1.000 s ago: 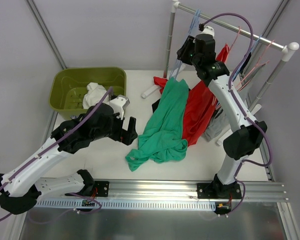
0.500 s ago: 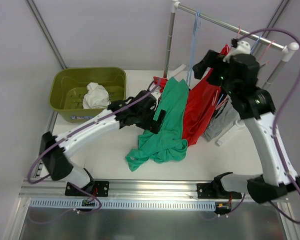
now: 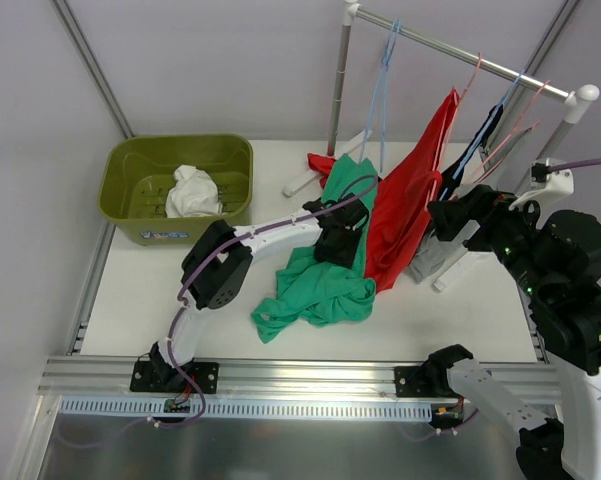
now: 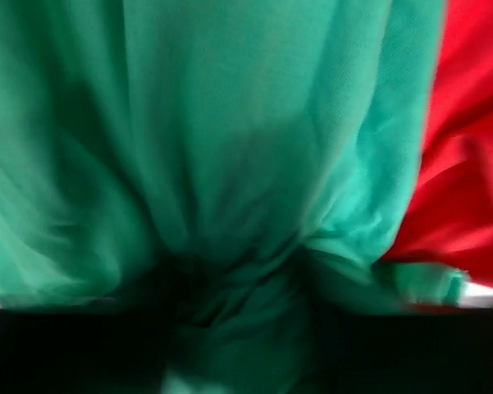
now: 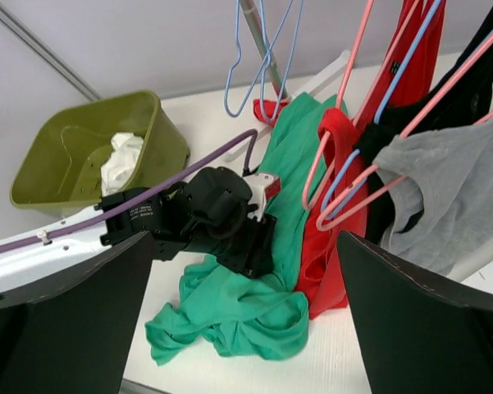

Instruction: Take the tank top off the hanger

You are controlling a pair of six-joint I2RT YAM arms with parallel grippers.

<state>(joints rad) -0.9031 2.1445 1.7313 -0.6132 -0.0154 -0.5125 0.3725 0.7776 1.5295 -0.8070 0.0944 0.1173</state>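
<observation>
The green tank top (image 3: 325, 275) lies crumpled on the table, its upper end trailing toward the rack post. An empty blue hanger (image 3: 382, 70) hangs on the rail above it. My left gripper (image 3: 338, 240) presses down into the top's middle. In the left wrist view green cloth (image 4: 230, 123) fills the frame, and its folds gather between my dark, blurred fingers. My right gripper (image 3: 458, 218) hovers open and empty to the right of the hanging clothes. In the right wrist view its fingers (image 5: 66, 320) stand wide apart above the tank top (image 5: 254, 304).
A red garment (image 3: 405, 220) hangs on a pink hanger beside the green top and touches it. Black and grey garments (image 5: 443, 189) hang further right. The rail (image 3: 450, 50) crosses the back right. An olive bin (image 3: 180, 143) holding white cloth stands at the back left.
My left arm swung right from beside the bin onto the green top, and its jaws came together. My right gripper opened, left the rail and pulled back and up to the right.
</observation>
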